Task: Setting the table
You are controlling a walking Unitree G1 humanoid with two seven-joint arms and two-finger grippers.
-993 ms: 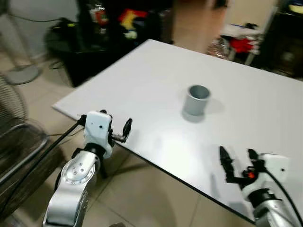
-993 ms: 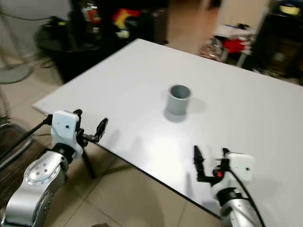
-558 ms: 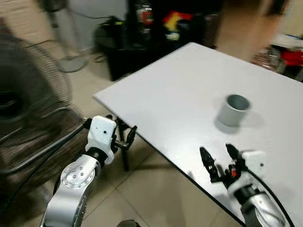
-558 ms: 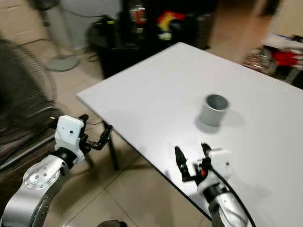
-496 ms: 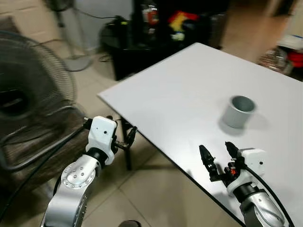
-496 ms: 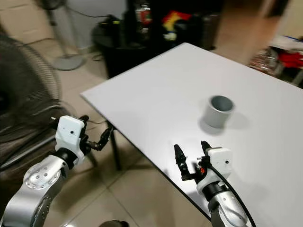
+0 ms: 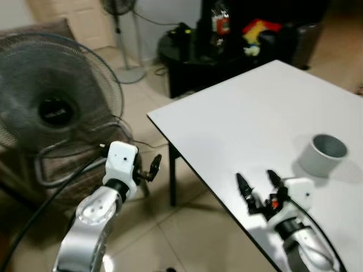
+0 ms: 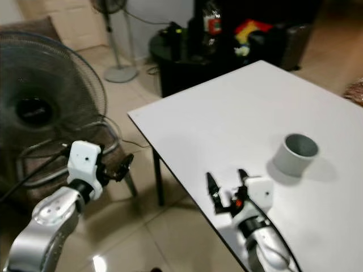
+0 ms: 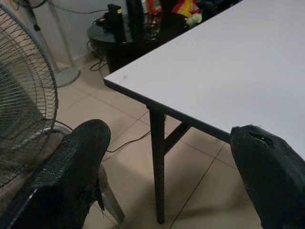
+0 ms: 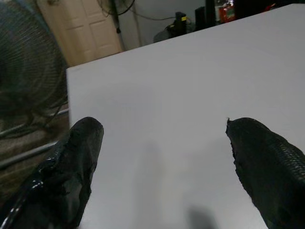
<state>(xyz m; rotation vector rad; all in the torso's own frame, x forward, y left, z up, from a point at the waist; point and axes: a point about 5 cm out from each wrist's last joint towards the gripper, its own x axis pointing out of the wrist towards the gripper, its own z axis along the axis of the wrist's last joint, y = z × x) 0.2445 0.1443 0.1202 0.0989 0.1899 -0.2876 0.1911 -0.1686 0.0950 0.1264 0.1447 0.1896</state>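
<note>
A grey cup stands upright on the white table, toward its right side. My right gripper is open and empty, hovering just above the table's near edge, to the left of the cup and nearer to me. In the right wrist view its fingers spread wide over bare tabletop. My left gripper is open and empty, held off the table above the floor, left of the table's near corner. The left wrist view shows that corner and a black table leg between its fingers.
A large floor fan stands close on my left, beside the left arm. A pedestal fan and a low black stand with cluttered items are behind the table's far corner. Beige tiled floor lies below the table edge.
The camera has swung left, so the table and cup sit further right in the picture and the large fan has come into view. Both grippers stay open and empty.
</note>
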